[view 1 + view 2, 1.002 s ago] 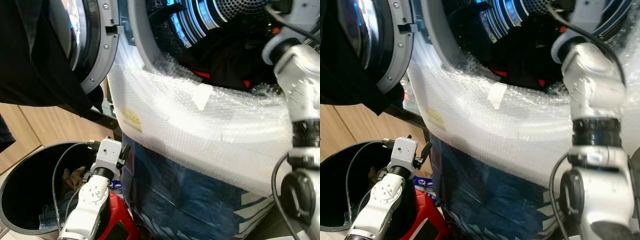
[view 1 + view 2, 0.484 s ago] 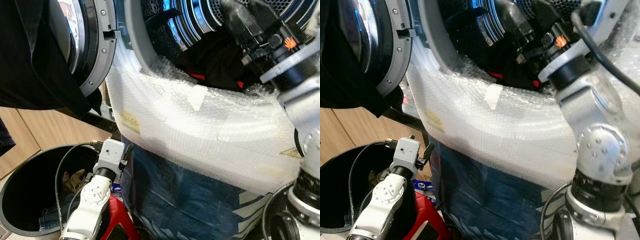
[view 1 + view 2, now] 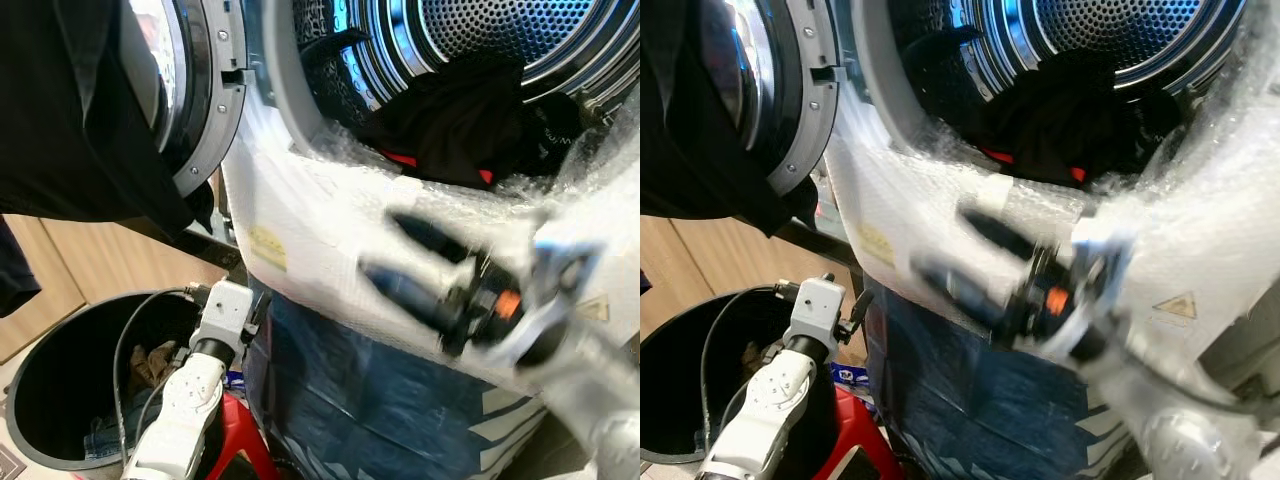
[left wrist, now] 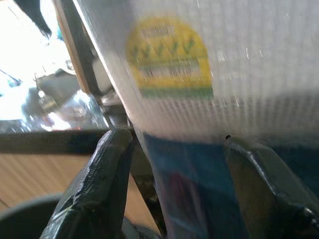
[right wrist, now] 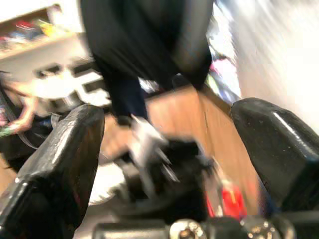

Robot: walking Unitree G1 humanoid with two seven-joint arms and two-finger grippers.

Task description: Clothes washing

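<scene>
Left eye: clothes (image 3: 460, 115) above right end effector (image 3: 385, 245)

The washing machine (image 3: 330, 260) has its front wrapped in bubble wrap, and its round door (image 3: 190, 90) hangs open at its left. Inside the shiny perforated drum (image 3: 500, 30), a heap of black clothes (image 3: 455, 115) with a red-orange trim lies at the bottom, just behind the drum's front lip. A black garment (image 3: 70, 110) hangs draped over the open door. Below that door stands a black basket (image 3: 50, 400) with a few crumpled clothes (image 3: 145, 365) inside.
</scene>
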